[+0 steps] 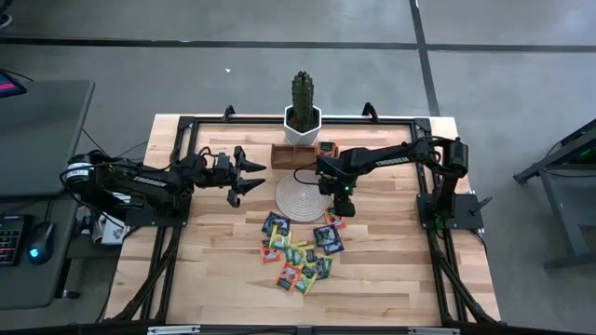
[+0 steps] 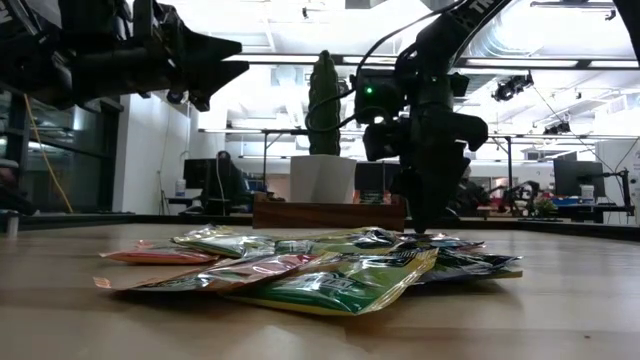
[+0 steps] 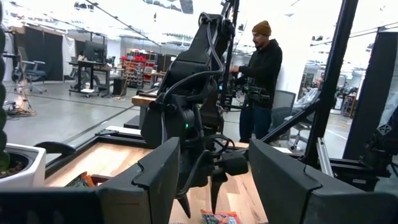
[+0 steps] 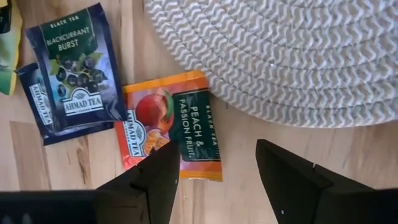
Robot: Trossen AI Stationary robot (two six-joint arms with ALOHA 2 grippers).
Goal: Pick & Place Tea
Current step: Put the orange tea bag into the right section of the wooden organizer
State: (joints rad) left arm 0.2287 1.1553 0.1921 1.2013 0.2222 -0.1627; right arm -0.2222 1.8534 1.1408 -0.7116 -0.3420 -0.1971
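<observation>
Several small square tea sachets [image 1: 300,249] lie in a loose pile on the table, near of the round woven mat [image 1: 301,195]. An orange peach sachet [image 4: 174,127] lies flat by the mat's edge [image 4: 280,56], next to two dark blue sachets [image 4: 71,68]. My right gripper [image 4: 217,180] hangs open just above the orange sachet, pointing steeply down, touching nothing; it also shows in the high view [image 1: 337,210] and the low view [image 2: 430,222]. My left gripper [image 1: 244,177] waits open to the left of the mat, raised and roughly level.
A brown wooden tray [image 1: 291,154] stands beyond the mat, with one sachet [image 1: 326,147] at its right end. A cactus in a white pot [image 1: 301,113] sits at the far edge. A person [image 3: 261,81] stands in the room beyond the table.
</observation>
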